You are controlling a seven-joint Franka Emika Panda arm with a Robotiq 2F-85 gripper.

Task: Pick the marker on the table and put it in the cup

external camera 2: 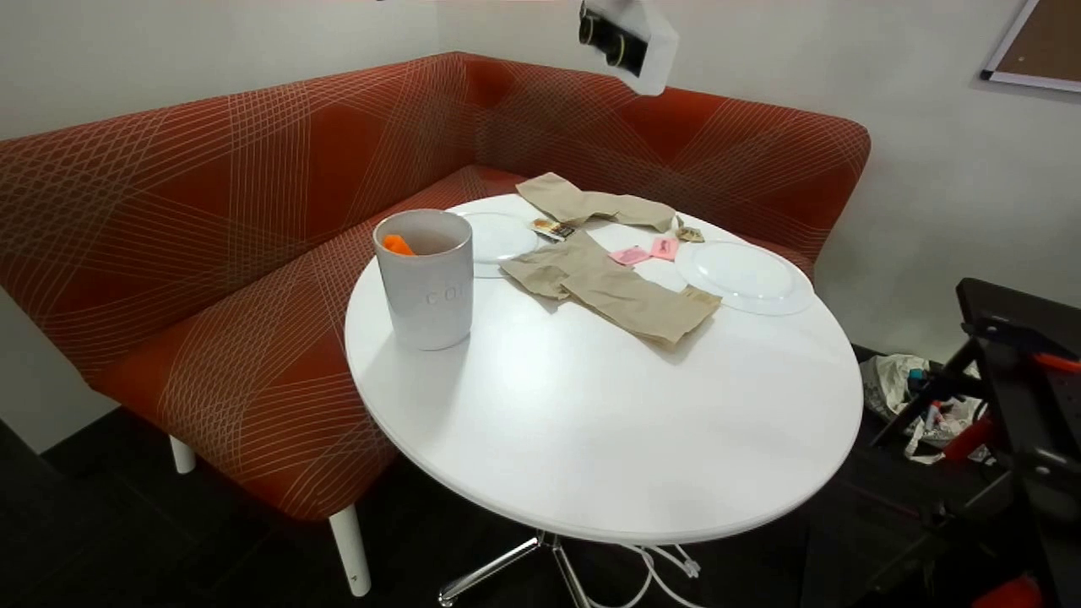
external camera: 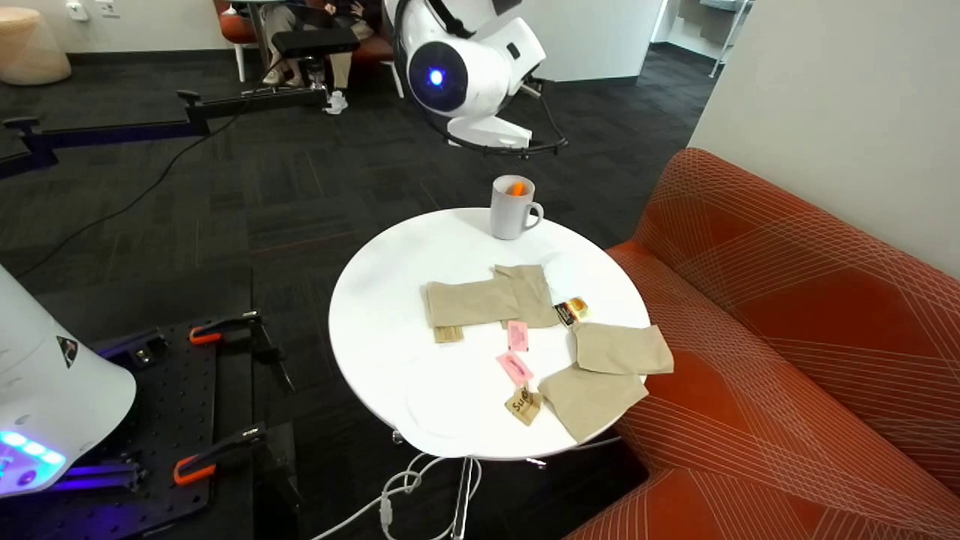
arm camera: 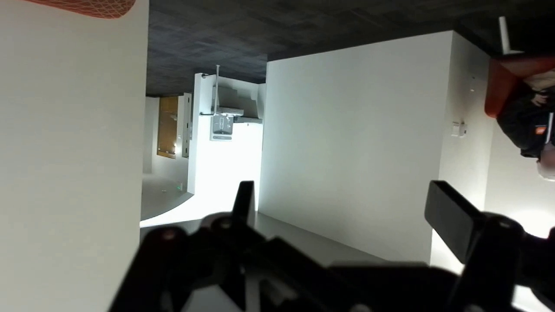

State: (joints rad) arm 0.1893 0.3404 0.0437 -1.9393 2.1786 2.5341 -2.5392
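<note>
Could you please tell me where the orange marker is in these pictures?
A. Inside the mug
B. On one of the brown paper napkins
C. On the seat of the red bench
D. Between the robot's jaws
A, since both exterior views show the orange marker within the opening of the mug, which stands upright on the round white table.

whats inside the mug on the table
An orange marker is inside the mug, its upper end showing in both exterior views. The mug's wall covers the marker's lower part and the mug's bottom, so whether anything else lies down there cannot be seen.
</note>
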